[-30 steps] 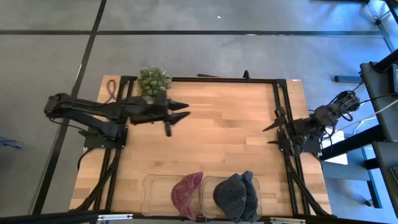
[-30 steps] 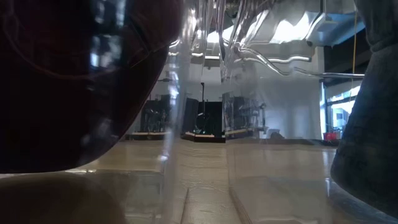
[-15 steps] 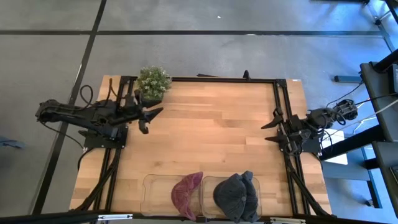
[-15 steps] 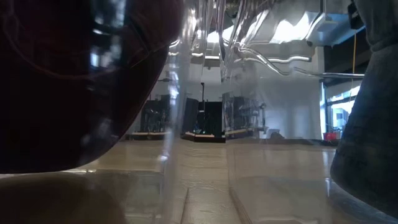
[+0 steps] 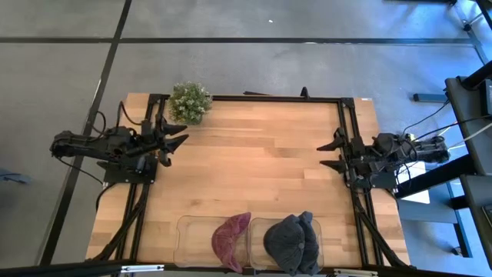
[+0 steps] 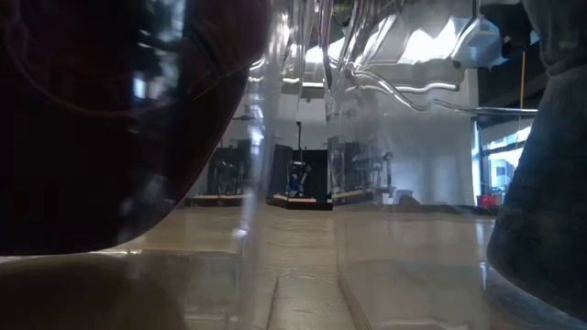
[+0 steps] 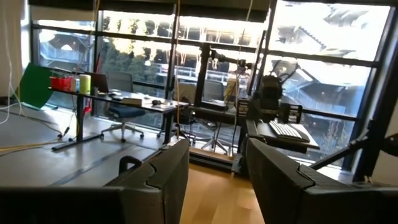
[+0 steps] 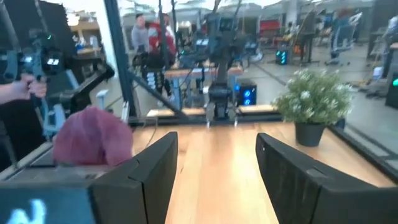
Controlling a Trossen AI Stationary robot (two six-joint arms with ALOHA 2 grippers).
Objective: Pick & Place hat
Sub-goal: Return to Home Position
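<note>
Left pincer (image 5: 183,133) and right pincer (image 5: 321,155) spread, empty, at opposite table (image 5: 261,158) edges.

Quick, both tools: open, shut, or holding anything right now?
Left tool: open, holding nothing, at the left edge of the table.
Right tool: open, holding nothing, at the table's right edge.
</note>
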